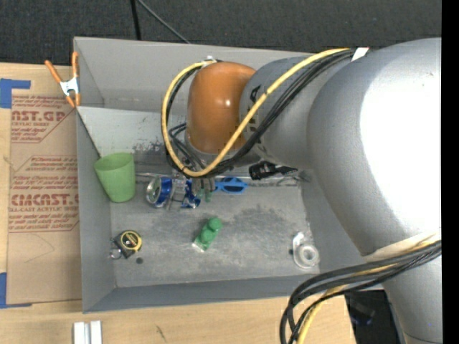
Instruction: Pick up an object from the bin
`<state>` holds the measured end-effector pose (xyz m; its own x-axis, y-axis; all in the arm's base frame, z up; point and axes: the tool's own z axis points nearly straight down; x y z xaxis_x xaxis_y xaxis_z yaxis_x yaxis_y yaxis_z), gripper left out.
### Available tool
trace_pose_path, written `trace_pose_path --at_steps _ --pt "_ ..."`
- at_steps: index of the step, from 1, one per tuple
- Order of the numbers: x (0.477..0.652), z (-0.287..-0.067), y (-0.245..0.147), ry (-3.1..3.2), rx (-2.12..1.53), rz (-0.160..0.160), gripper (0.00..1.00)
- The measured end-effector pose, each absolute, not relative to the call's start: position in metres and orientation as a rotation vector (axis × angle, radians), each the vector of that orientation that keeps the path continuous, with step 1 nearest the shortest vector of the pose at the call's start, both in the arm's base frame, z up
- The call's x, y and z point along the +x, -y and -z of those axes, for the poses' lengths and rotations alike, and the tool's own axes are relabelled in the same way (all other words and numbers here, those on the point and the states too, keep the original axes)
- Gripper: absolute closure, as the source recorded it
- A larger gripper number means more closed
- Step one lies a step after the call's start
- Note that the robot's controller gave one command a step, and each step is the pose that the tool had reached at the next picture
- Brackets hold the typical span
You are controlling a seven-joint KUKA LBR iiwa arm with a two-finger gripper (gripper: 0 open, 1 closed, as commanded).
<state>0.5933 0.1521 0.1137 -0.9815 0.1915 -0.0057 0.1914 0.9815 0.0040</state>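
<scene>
Several small things lie loose and well apart on the floor of the bin, probably so that any one can be taken alone: a green cup by the left wall, a green block toward the front edge, a silver ring near the front right corner. Under the orange cover the pincer hangs low at the bin's middle, just beside a blue-and-silver thing, which I judge the likeliest pick; whether it is apart, together or clamped on anything I cannot tell
</scene>
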Motion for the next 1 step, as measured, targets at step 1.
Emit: trace_pose_path --at_steps 1 --pt "0.5939 -0.1275 -0.1529 -3.124 0.300 -0.004 1.00"
